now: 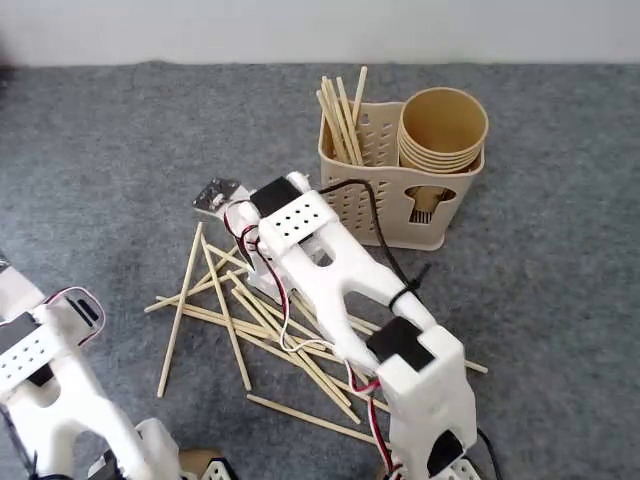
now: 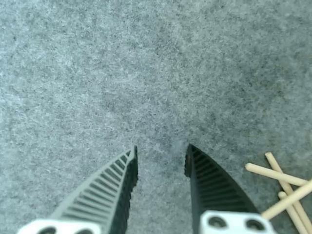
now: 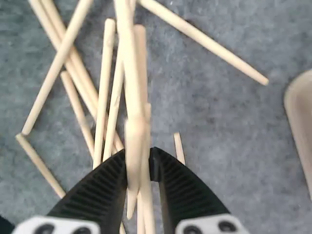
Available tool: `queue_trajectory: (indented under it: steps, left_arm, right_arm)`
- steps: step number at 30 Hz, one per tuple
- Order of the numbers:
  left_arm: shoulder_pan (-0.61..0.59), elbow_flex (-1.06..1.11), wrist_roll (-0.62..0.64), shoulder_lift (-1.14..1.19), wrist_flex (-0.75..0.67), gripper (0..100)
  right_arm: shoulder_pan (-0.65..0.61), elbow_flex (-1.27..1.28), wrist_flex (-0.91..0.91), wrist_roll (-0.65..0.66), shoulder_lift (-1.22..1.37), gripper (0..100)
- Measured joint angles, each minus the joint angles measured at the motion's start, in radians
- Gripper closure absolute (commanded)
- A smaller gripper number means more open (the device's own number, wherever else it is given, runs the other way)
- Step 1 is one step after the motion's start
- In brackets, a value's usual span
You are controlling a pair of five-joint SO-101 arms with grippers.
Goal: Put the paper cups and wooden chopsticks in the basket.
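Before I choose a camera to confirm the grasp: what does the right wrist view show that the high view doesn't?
Right wrist view: the right gripper clamped on the held chopsticks.
High view: the stacked paper cups and upright chopsticks in the basket.
Both: the loose chopsticks scattered on the grey carpet.

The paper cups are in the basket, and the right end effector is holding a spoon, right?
Not quite. The paper cups are in the basket, but the right end effector is shut on wooden chopsticks, not a spoon. The right wrist view shows this.
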Motion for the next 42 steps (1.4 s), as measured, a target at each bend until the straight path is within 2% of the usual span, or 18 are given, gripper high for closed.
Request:
queue_trajectory:
  steps: [15,21,26,28,31,33,42]
  left_arm:
    - [0.0,0.0,0.0,0.0,0.0,84]
    - [0.0,0.0,0.0,0.0,0.0,84]
    - [0.0,0.0,0.0,0.0,0.0,84]
    - [0.0,0.0,0.0,0.0,0.0,84]
    - [0.0,0.0,0.0,0.0,0.0,84]
    - [0.0,0.0,0.0,0.0,0.0,84]
    - [0.0,0.0,0.0,0.0,0.0,84]
  right_arm:
    - [0.0,0.0,-0.005,0.0,-0.446,99.0]
    - [0.0,0.0,-0.014,0.0,-0.459,99.0]
    - [0.015,0.0,-0.02,0.0,-0.331,98.7]
    - [0.018,0.0,-0.04,-0.003,-0.264,95.7]
    - [0.02,0.0,-0.051,-0.026,-0.183,82.7]
    - [0.02,0.0,-0.051,-0.043,-0.173,79.4]
    - [0.02,0.0,0.02,-0.061,-0.284,92.4]
